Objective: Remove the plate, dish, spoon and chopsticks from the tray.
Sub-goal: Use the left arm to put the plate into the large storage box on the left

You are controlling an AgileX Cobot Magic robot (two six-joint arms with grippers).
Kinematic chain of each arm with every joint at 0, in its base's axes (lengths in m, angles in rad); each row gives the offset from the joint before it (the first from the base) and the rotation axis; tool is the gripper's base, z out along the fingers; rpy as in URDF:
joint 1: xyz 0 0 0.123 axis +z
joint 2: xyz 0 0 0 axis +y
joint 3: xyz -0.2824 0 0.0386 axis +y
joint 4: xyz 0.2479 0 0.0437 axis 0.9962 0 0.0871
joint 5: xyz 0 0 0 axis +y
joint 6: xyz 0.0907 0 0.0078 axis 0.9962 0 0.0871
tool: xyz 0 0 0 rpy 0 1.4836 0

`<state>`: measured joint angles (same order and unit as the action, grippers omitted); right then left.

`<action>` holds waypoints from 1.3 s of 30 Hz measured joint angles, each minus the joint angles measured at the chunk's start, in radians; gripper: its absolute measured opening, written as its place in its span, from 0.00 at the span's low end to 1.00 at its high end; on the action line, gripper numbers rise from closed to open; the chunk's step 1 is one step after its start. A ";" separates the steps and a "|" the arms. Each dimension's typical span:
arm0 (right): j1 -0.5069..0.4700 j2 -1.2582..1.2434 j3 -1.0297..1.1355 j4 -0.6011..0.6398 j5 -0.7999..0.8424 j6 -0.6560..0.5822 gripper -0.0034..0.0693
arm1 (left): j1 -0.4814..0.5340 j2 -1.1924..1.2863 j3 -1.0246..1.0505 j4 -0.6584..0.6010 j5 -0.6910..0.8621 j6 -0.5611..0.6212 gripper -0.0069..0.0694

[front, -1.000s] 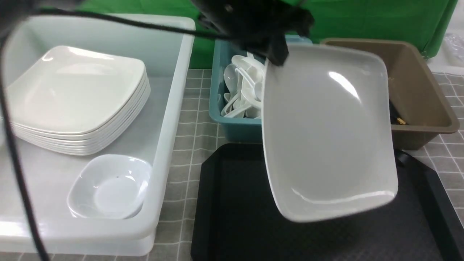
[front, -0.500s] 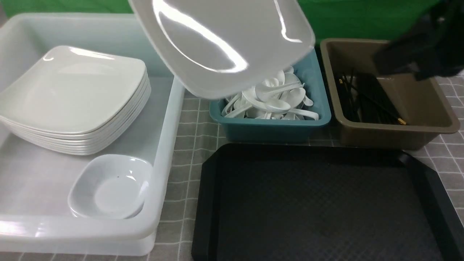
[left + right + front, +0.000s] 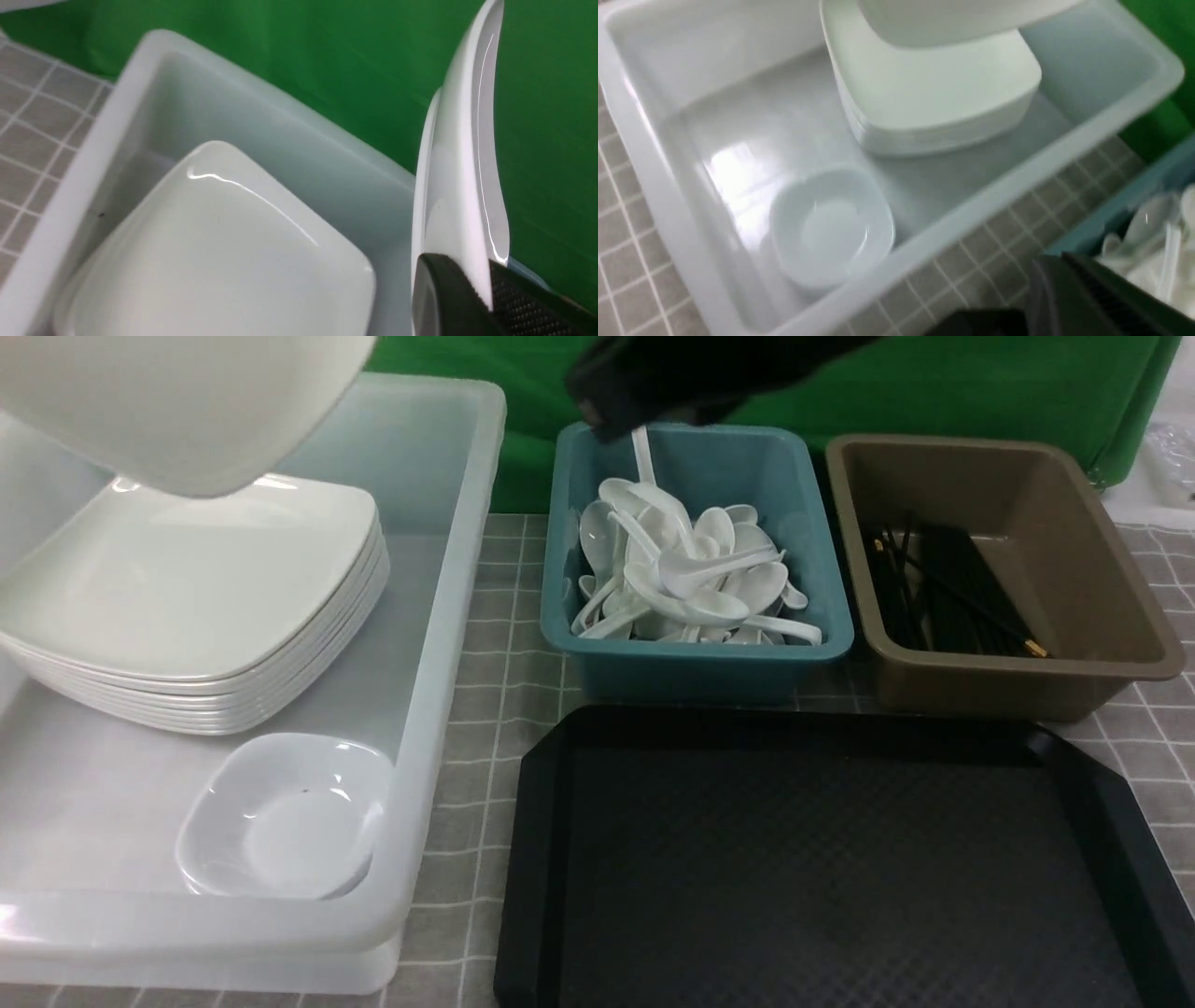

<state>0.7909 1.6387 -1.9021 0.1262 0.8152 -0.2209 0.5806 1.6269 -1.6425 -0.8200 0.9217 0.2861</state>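
As left fingers [image 3: 448, 298] pinch it, plate [image 3: 177, 411] overhangs stack [image 3: 187, 588]

The plate [image 3: 177, 411] clamped in the left gripper [image 3: 486, 289] is cut off by the frame edge. The right gripper [image 3: 621, 401] is only a dark blur; its jaws cannot be read.

The plate [image 3: 177, 411] hangs above the stacked plates [image 3: 187, 588] in the white bin [image 3: 453, 616].

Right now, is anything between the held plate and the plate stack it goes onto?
Nothing visible. The plate hangs over the stack in the white bin; the stack's top is bare, and the small dish sits beside it.
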 joint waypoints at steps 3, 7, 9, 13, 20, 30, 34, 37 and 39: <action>0.027 0.026 0.000 0.000 -0.070 -0.003 0.08 | 0.000 0.000 0.083 -0.002 -0.081 0.020 0.13; 0.068 0.062 0.000 0.001 -0.098 -0.007 0.08 | -0.002 0.022 0.223 -0.039 -0.252 0.093 0.13; 0.076 0.072 0.000 0.003 -0.098 -0.007 0.08 | -0.002 0.049 0.244 -0.063 -0.270 0.136 0.13; 0.079 0.082 0.000 0.003 -0.097 -0.008 0.08 | -0.001 0.105 0.250 -0.108 -0.231 0.199 0.13; 0.080 0.084 0.000 0.003 -0.097 -0.007 0.09 | -0.002 0.150 0.251 -0.115 -0.204 0.265 0.13; 0.080 0.084 0.000 0.005 -0.064 -0.001 0.09 | -0.002 0.183 0.251 -0.083 -0.270 0.353 0.22; 0.080 0.084 0.000 0.006 -0.043 0.000 0.09 | -0.002 0.202 0.251 -0.062 -0.298 0.362 0.39; 0.080 0.084 0.000 0.006 -0.019 0.002 0.09 | -0.002 0.206 0.251 -0.052 -0.320 0.364 0.56; 0.080 0.083 0.000 0.006 -0.004 0.002 0.09 | -0.003 0.205 0.249 -0.052 -0.320 0.349 0.64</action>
<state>0.8710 1.7213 -1.9021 0.1326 0.8112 -0.2184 0.5777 1.8319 -1.3930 -0.8720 0.6021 0.6347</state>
